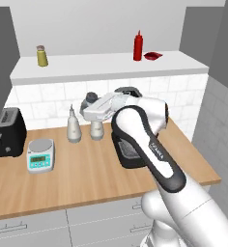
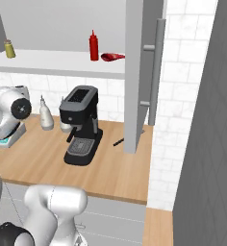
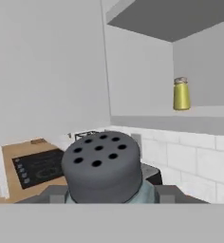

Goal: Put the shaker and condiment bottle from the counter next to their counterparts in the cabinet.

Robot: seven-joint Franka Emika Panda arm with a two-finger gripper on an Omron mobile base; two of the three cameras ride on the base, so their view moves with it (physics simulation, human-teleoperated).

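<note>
The gripper [image 3: 111,197] is clamped on the small pale blue-grey shaker [image 3: 104,166], whose darker grey round cap, pierced with a ring of small holes, sits close before the hand camera with a dark finger [image 3: 168,193] pressed at either side of its body. In the left base view the hand is visible behind the white glossy arm, which reaches to the left over the long light-brown wooden counter [image 1: 87,178], so the shaker is lifted off the worktop between the counter and the shelf.

Up on the wide white shelf board of the cabinet [image 1: 101,65], the small olive-yellow shaker with a grey cap [image 1: 42,56] stands upright at the far left. Well apart from it, towards the right, the slim bright red squeeze bottle with a pointed nozzle [image 1: 137,46] stands upright just beside the small red spoon [image 1: 152,56], which lies on the board.

On the counter a white pear-shaped bottle [image 1: 74,125] stands against the white tiled wall, with a second like it [image 1: 97,130] just to its right, partly behind the arm. Near the left end sits a boxy black toaster [image 1: 7,132], and in front of it a small kitchen scale with a round metal plate and a teal face [image 1: 41,155]. A black coffee machine with a grated drip tray [image 2: 81,126] stands to the right of the bottles
</note>
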